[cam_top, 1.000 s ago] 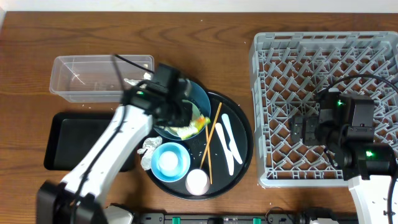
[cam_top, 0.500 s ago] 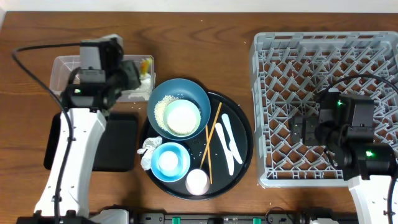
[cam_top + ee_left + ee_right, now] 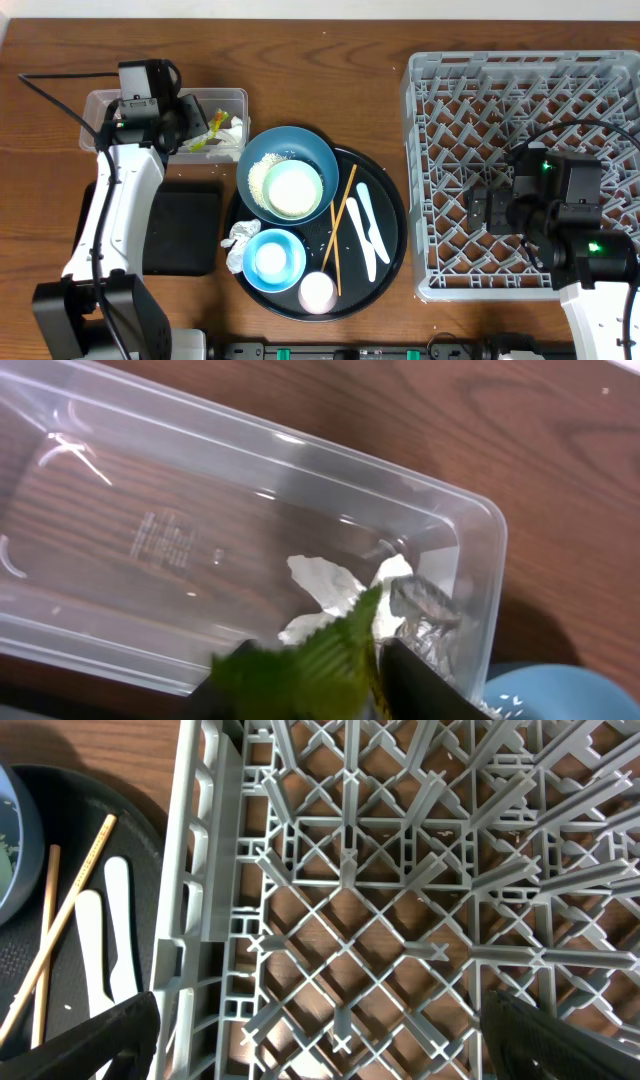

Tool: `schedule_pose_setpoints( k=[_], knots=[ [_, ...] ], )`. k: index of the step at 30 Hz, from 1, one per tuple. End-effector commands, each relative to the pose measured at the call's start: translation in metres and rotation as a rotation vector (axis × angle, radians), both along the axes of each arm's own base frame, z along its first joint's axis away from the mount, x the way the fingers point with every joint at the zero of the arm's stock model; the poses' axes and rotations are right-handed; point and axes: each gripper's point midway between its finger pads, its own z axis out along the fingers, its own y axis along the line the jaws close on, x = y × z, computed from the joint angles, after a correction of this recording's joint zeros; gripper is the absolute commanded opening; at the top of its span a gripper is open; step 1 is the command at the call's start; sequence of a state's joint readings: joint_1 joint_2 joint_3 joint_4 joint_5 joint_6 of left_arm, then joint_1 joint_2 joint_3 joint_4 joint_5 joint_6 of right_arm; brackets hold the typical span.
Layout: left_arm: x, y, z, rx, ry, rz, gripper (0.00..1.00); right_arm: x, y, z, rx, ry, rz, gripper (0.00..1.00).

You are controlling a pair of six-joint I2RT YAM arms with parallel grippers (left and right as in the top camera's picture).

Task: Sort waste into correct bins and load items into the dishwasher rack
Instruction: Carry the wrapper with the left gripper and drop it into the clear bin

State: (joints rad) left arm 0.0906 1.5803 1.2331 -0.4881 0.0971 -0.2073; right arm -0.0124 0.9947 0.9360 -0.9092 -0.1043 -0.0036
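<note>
Yellow-green crinkly snack wrapper [image 3: 322, 658] sits right in the gap between the left gripper's [image 3: 325, 692] fingers, low over one end of the clear plastic rectangular tub [image 3: 150, 540]. A crumpled white tissue [image 3: 325, 582] lies in the tub just beside it. The fingers are partway apart, but honestly can't tell if they're pinching the wrapper or not. The right gripper [image 3: 320, 1032] hangs over the big grey plastic grid rack [image 3: 400, 870], jaws spread wide, nothing in them. Over on the round black tray [image 3: 388, 255], the large blue dish [image 3: 312, 153] has loose rice grains [image 3: 262, 176] and a pale-green bowl [image 3: 293, 188] in it, with thin wooden chopsticks [image 3: 338, 235] and white flat utensils [image 3: 368, 232] beside it.
</note>
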Motion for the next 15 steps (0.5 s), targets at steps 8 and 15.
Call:
schedule_pose_setpoints(
  k=[8, 15],
  knots=[
    [-0.012, -0.010, 0.065, 0.009, -0.150, -0.026, 0.68, 0.002, 0.006, 0.007, 0.013, -0.015, 0.012, 0.99],
    [-0.039, -0.036, 0.048, -0.035, -0.025, -0.095, 0.69, 0.002, 0.006, 0.007, 0.013, -0.015, 0.012, 0.99]
  ],
)
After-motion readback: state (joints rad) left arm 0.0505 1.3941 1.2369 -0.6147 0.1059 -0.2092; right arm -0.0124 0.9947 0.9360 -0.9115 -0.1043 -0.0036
